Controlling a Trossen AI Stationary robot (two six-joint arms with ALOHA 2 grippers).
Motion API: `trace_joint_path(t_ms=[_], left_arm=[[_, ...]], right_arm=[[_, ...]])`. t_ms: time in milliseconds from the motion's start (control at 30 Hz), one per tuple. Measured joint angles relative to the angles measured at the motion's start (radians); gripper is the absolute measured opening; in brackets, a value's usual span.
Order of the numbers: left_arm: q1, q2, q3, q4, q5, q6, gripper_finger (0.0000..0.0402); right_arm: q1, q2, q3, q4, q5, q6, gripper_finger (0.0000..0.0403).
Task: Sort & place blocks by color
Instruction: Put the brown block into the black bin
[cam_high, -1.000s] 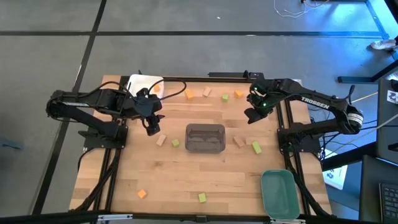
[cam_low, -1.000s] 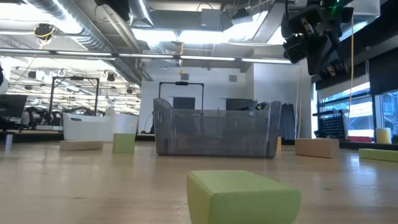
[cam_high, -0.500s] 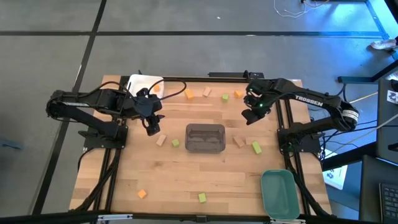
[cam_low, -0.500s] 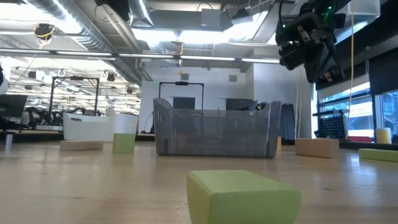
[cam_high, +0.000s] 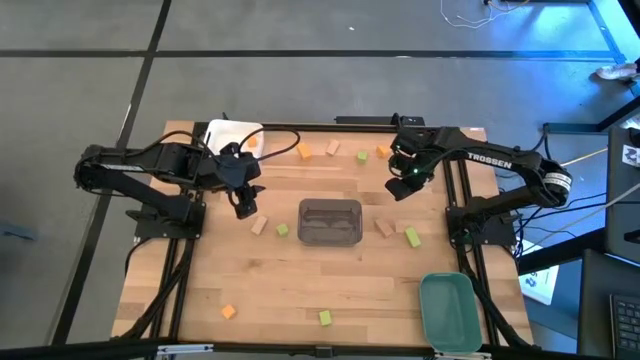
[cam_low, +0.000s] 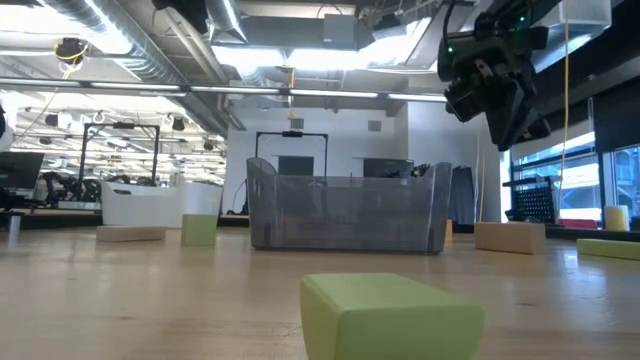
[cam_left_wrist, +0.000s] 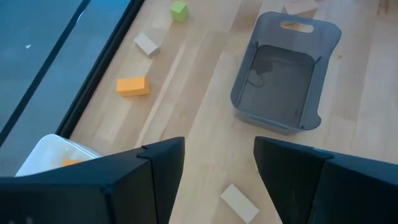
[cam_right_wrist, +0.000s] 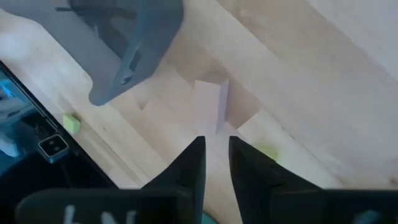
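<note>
Over the past second the right gripper (cam_high: 398, 188) has drifted slightly leftward across the back of the table (cam_high: 300, 290), while the left arm has not budged. The right gripper hangs raised above the boards, its fingers (cam_right_wrist: 193, 163) drawn close with only a thin gap and nothing between them; directly ahead of its tips lies a tan block (cam_right_wrist: 210, 103), with a green block (cam_right_wrist: 268, 152) just beside, and the grey tray (cam_high: 330, 222) sits off to its inner side. The left gripper (cam_high: 244, 205) waits above the table near the white tray (cam_high: 222, 133), fingers (cam_left_wrist: 155, 163) about half open and empty, a tan block (cam_left_wrist: 239, 202) lying just ahead between them. Sorting appears barely begun: the grey tray looks empty from above, the teal tray (cam_high: 447, 310) at the near right corner holds nothing visible, and only one orange piece (cam_left_wrist: 69, 162) shows inside the white tray. Scattered loose are orange blocks (cam_high: 304, 151), tan blocks (cam_high: 260, 225) and green blocks (cam_high: 325, 317), the nearest green one filling the low camera's foreground (cam_low: 390, 315). By this evidence nearly every block remains to be picked and placed.
</note>
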Motion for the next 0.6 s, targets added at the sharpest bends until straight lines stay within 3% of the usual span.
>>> trace_joint_path(t_ms=[233,600], left_arm=[[0.000,0.000,0.000,0.000,0.001,0.000,0.0186],[0.000,0.000,0.000,0.000,0.007,0.001,0.0186]], right_arm=[[0.050,0.000,0.000,-0.022,0.108,0.123,0.0072],[0.064,0.000,0.000,-0.005,0.088,0.137,0.0078]])
